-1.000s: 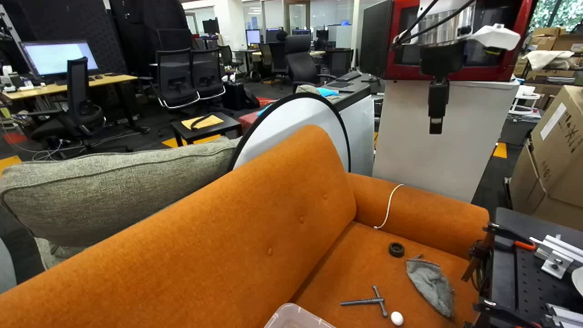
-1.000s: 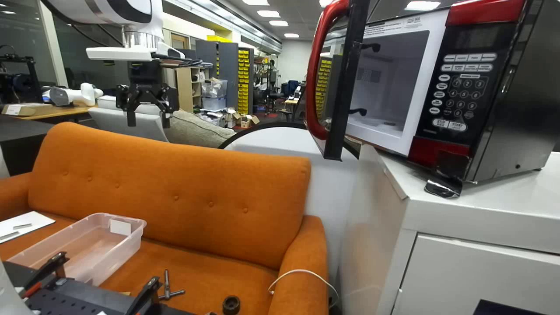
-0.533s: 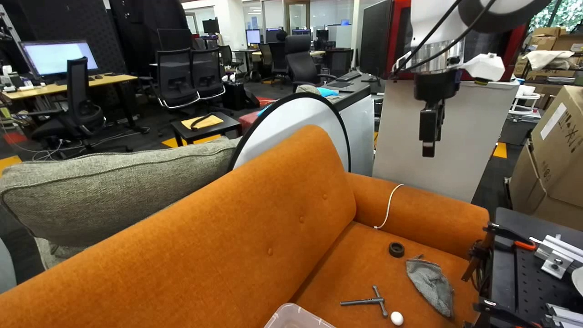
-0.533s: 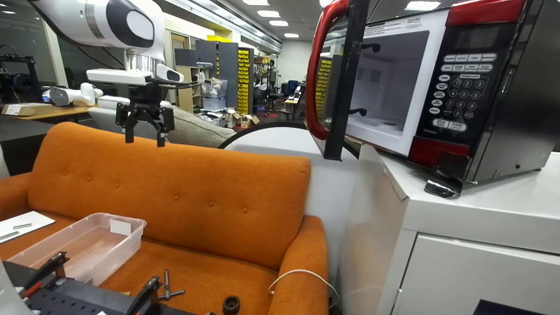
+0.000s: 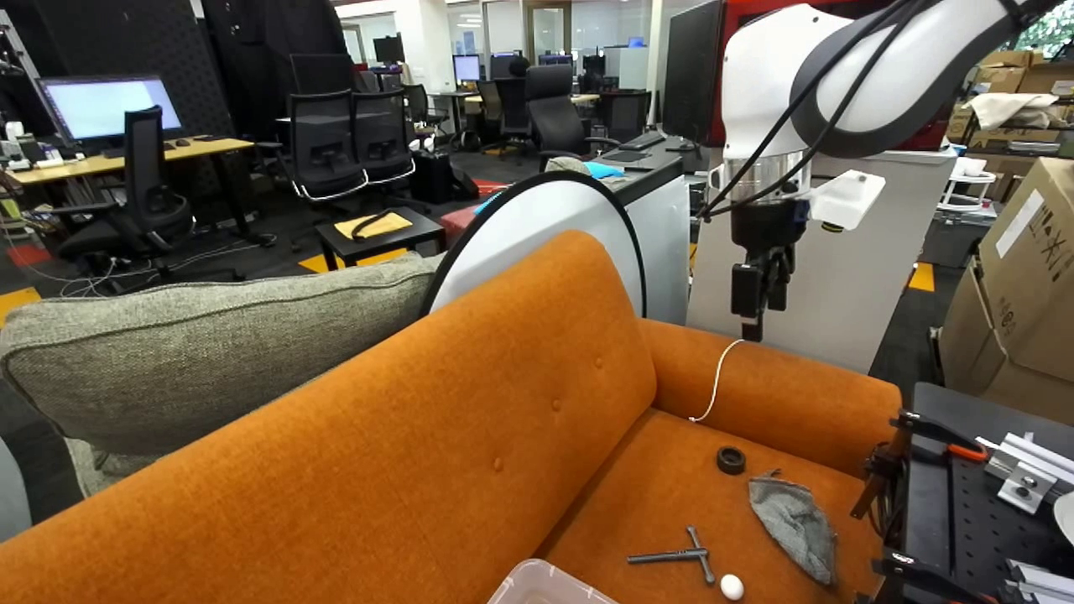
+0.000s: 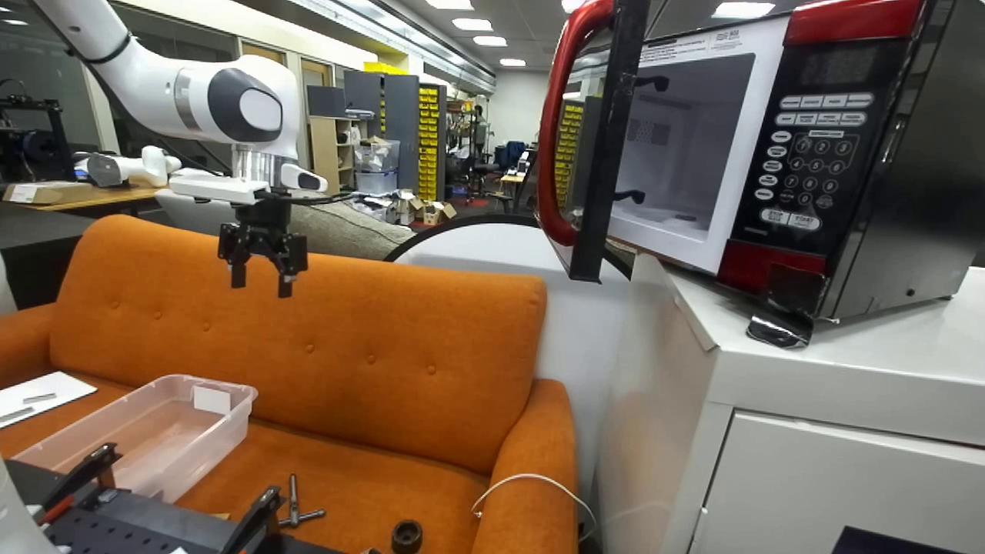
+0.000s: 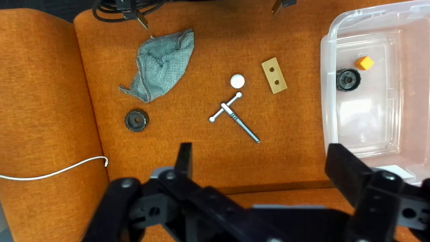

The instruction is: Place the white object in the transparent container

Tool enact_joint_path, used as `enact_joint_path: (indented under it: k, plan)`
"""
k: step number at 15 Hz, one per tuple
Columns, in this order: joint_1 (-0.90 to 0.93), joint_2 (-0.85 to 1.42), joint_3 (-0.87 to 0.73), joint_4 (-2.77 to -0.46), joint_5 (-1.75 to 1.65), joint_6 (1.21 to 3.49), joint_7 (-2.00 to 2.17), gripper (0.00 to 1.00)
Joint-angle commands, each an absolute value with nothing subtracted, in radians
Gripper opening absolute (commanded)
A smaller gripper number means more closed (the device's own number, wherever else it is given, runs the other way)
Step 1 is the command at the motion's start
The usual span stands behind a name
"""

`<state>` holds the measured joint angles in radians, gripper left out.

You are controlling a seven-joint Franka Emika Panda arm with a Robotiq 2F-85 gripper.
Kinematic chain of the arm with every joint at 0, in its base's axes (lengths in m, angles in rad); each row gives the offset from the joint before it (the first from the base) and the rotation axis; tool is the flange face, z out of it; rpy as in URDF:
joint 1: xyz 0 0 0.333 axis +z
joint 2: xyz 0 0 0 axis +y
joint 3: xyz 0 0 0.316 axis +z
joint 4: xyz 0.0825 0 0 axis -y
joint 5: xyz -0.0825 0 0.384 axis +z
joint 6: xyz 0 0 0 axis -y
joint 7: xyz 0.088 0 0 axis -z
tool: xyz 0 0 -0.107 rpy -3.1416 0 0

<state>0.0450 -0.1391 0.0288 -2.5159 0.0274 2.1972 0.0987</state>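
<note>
The white object (image 7: 237,81) is a small round ball on the orange sofa seat; it also shows in an exterior view (image 5: 732,586). The transparent container is a rectangular see-through plastic bin (image 7: 331,84) at the right of the wrist view, also seen in both exterior views (image 5: 550,583) (image 6: 208,454). It holds an orange cube (image 7: 364,63) and a black knob (image 7: 348,79). My gripper (image 7: 260,148) is open and empty, high above the seat; it also shows in both exterior views (image 5: 763,317) (image 6: 262,283), in front of the sofa back.
A metal T-handle tool (image 7: 235,116) lies close beside the ball. A wooden block (image 7: 274,75), a grey cloth (image 7: 164,64) and a black ring (image 7: 136,120) lie around it. A white cord (image 7: 53,173) hangs over the armrest. A black table with clamps (image 6: 154,519) stands along the seat's front.
The arm and its open gripper have come down well below their earlier height, shifting leftward in an exterior view. The ball, bin and other objects have not moved.
</note>
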Motion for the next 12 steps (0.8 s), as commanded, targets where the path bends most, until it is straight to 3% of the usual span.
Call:
enact_joint_path:
  k: [1,7,12]
  plan:
    - [0.040,-0.148,0.034,-2.515,0.028,2.195,0.098,1.00]
    - [0.035,-0.116,0.019,-2.512,0.070,2.234,0.086,1.00]
    - [-0.008,0.063,-0.034,-2.533,0.183,2.447,0.081,1.00]
